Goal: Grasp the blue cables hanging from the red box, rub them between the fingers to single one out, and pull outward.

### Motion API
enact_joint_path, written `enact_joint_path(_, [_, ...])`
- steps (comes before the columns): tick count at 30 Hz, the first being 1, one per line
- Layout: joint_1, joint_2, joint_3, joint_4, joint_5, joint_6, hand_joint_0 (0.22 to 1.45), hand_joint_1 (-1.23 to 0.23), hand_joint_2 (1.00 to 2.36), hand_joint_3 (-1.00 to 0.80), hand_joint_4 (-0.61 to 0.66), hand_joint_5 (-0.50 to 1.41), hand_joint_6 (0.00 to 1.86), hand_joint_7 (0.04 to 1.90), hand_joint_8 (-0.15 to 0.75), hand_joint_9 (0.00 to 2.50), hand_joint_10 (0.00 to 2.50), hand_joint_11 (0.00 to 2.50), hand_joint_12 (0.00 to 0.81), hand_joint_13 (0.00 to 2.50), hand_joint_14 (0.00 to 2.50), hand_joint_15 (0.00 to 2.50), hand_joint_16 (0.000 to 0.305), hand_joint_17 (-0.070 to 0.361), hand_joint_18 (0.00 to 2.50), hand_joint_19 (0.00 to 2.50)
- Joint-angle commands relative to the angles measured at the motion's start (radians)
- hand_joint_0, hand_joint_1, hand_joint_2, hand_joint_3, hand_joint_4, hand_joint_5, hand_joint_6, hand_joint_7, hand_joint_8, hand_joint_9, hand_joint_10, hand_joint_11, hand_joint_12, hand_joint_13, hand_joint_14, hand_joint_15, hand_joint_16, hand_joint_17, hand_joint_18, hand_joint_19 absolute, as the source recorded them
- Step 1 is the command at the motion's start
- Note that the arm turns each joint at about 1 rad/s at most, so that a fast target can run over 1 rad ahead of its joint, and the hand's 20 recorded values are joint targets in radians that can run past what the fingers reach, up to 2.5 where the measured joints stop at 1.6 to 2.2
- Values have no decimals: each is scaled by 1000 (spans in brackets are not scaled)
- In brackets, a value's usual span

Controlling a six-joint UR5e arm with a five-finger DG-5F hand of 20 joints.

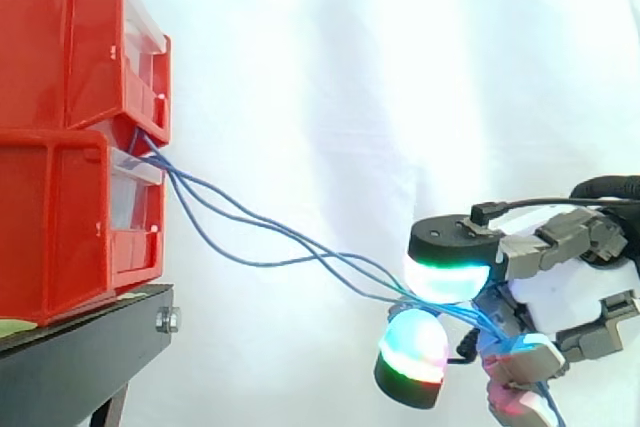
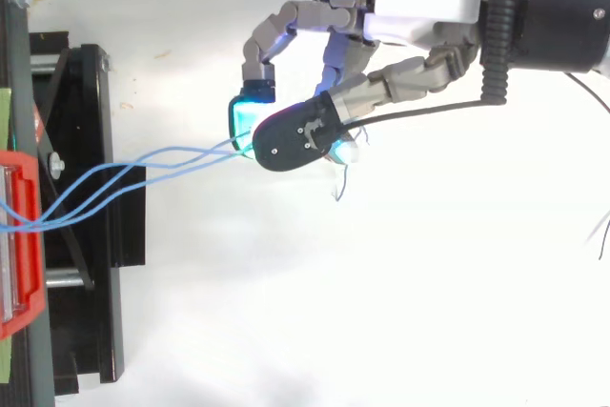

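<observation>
Side view | robot hand [image 1: 560, 292] fingers curled, pinching blue cables [image 1: 330, 255] | cables lead back to red box [image 1: 60, 217]

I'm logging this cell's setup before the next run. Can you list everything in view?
red bins: two, red, stacked on the stand at the side view's left
stand: one, black, under the bins
blue cables: several, blue, running from between the bins, sagging out to the hand
curtain: one, white, behind everything
hand: one, grey and white, glowing cyan-green pads, right of the bins, pinching the cables
</observation>
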Motion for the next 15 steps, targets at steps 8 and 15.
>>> enact_joint_path(8, [4,0,92,-120,11,27,616,-677,1005,-424,51,-141,828,911,283,1353,26,1117,365,1192,30,869,52,118,936,912])
enact_joint_path(15, [13,0,118,-137,28,27,622,-725,1006,-409,51,-146,845,895,285,1336,25,1117,363,1184,32,871,53,118,935,911])
